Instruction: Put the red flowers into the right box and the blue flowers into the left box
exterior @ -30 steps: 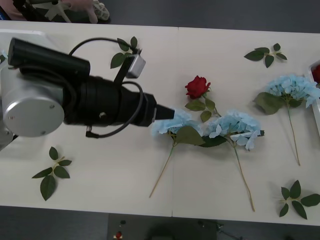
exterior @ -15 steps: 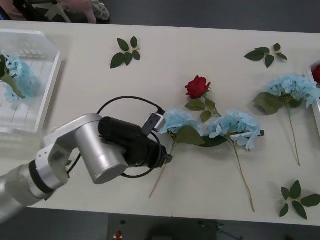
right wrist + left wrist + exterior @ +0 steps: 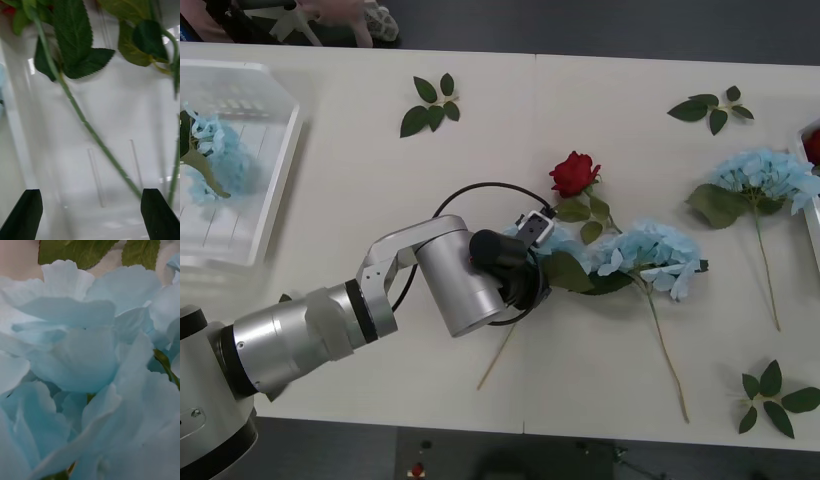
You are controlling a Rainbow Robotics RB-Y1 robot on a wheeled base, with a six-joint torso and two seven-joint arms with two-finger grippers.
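Mid-table lies a red flower (image 3: 575, 173), and just below it two blue flowers side by side. My left gripper (image 3: 530, 262) is down on the nearer blue head, whose petals (image 3: 75, 363) crowd the left wrist view; its stem (image 3: 500, 365) trails toward the front edge. The second blue head (image 3: 650, 255) lies to its right, a third (image 3: 765, 175) farther right. One blue flower (image 3: 215, 155) rests in the left box (image 3: 280, 170). My right gripper (image 3: 90, 217) hangs open above the right box's white floor (image 3: 112, 112), over green stems (image 3: 93, 131) and leaves.
Loose green leaf sprigs lie at the back (image 3: 430, 105), back right (image 3: 710, 108) and front right (image 3: 775, 398). The right box's edge (image 3: 812, 225) shows at the table's right end, with a red head (image 3: 812, 145) in it.
My left arm swung away from the left box, dropped low over the table and moved right onto the nearer blue flower head. The flowers on the table have stayed put.
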